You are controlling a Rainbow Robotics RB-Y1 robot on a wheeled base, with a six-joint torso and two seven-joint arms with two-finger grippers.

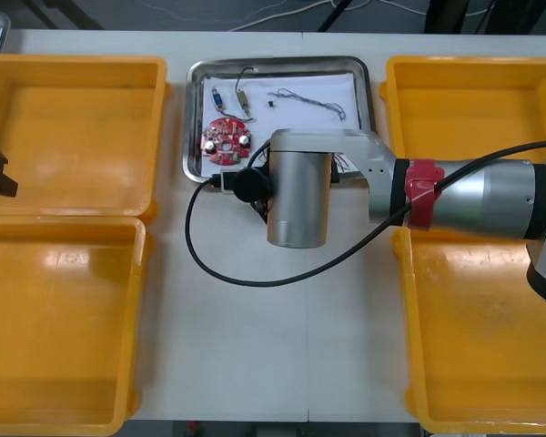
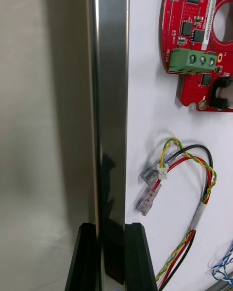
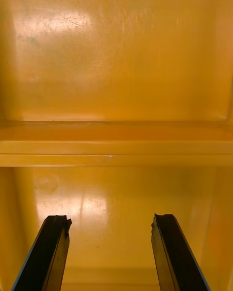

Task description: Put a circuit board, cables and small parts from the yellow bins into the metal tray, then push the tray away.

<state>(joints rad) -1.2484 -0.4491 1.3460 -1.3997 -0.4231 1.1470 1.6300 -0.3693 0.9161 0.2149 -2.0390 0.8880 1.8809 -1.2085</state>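
Right gripper pinching the tray rim, left one just hanging out over the bins

The right gripper (image 2: 110, 225) is at the near edge of the metal tray (image 2: 111, 102), fingers almost together with the shiny rim clamped between them, one finger outside and one on the white inside. The tray sits at the table's (image 1: 255, 346) far edge, between the yellow bins (image 1: 73, 64). In it, the round red circuit board (image 1: 226, 141) lies by the near left corner, the twisted blue and white cable (image 1: 314, 100) is toward the far right corner, and two small metal parts (image 1: 217, 95) are near the far edge. The red and yellow cable (image 2: 194, 174) lies just inside the near rim, beside the board. The left gripper (image 3: 111, 218) is at the table's left edge over the bins, fingers wide apart and holding nothing.
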